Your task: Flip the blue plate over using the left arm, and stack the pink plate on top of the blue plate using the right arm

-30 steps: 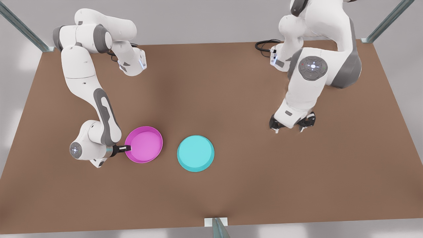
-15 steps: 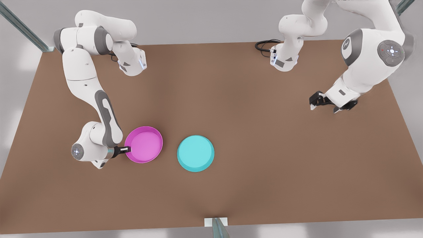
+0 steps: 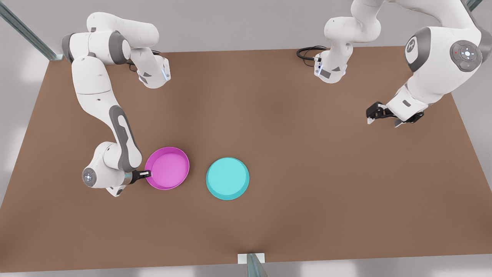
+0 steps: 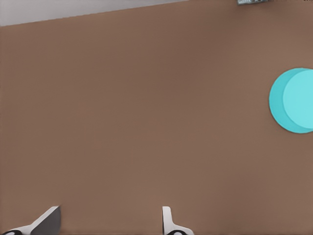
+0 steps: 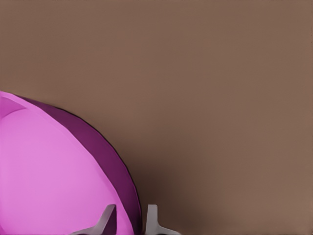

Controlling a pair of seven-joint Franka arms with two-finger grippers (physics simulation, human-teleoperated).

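Your right gripper (image 3: 148, 174) pinches the pink plate's (image 3: 168, 168) rim, one finger (image 5: 105, 220) inside and one outside. That plate sits open side up left of the table's (image 3: 292, 200) middle. The blue plate (image 3: 227, 178) lies just beside it, flat base up. Your left gripper (image 3: 384, 117) hangs wide open near the back right corner, holding nothing. I can't read any writing.

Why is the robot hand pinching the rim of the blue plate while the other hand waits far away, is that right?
Not quite. The right hand is pinching the rim of the pink plate, not the blue plate, as the right wrist view shows. The left hand does wait far away.
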